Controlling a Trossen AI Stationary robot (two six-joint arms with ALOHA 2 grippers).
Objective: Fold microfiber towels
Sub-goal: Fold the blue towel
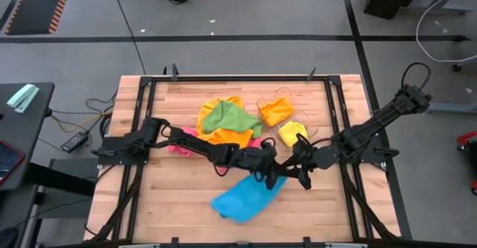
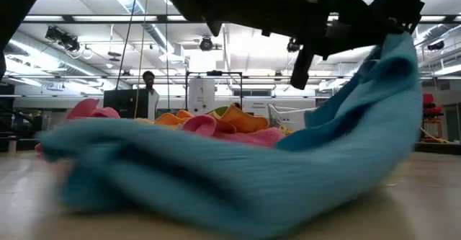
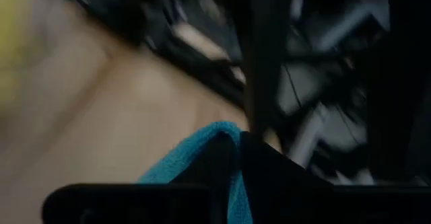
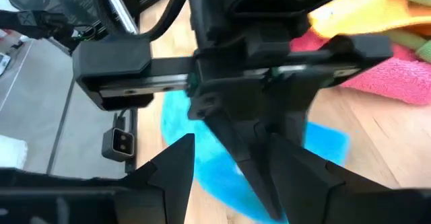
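Blue microfiber towel lies on the table nearest the front edge, soft, ribbed, one corner lifted for folding. Left hand pinches that corner. Right hand hovers beside, fingers apart, empty. Beyond: pink, orange and green towels heaped.

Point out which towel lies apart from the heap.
The blue towel, alone at the table's near edge by both tools; orange, green and pink ones sit bunched together farther back.
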